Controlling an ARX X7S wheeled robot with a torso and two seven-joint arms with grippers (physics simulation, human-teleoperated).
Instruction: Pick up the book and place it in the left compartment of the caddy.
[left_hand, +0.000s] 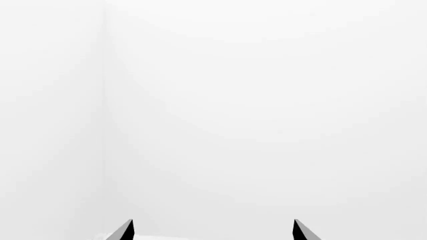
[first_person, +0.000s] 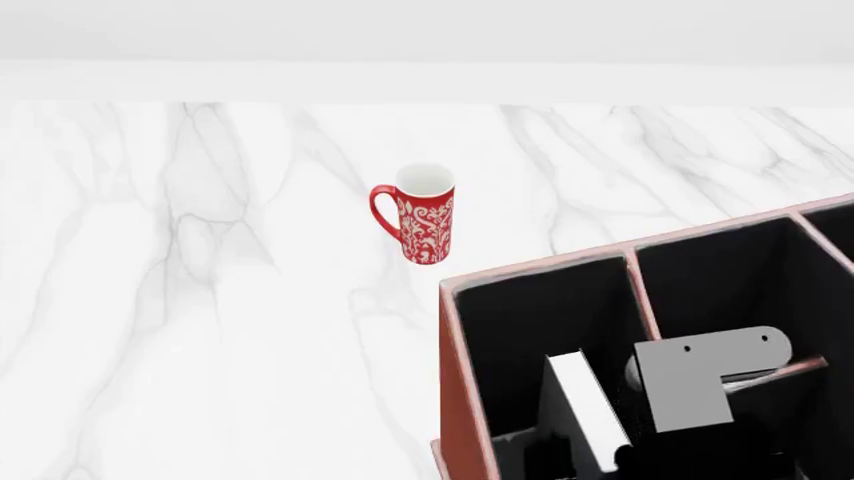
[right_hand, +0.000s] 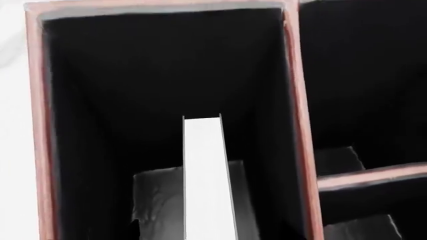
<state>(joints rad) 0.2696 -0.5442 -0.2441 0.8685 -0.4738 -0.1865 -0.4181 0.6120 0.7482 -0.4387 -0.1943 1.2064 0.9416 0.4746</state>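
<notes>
Book (right_hand: 208, 175) stands on edge, lengthwise inside the caddy's (first_person: 461, 370) left compartment (right_hand: 160, 75), directly below the right claw; whether that claw clamps it is unclear. Left claw (left_hand: 212, 231) spread apart.

Grey L-shaped bracket (first_person: 701, 385) with screw holes, pointed black claw (left_hand: 213, 231) fingertips (left_hand: 123, 231)

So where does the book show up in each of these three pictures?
Head view: the book stands on edge in the caddy's left compartment, near the bottom of the picture, white pages showing.
Right wrist view: its white page edge runs up the middle of that compartment.
Left wrist view: not in it, only blank white.
Shared landmark: the pinkish divider beside the book.
</notes>
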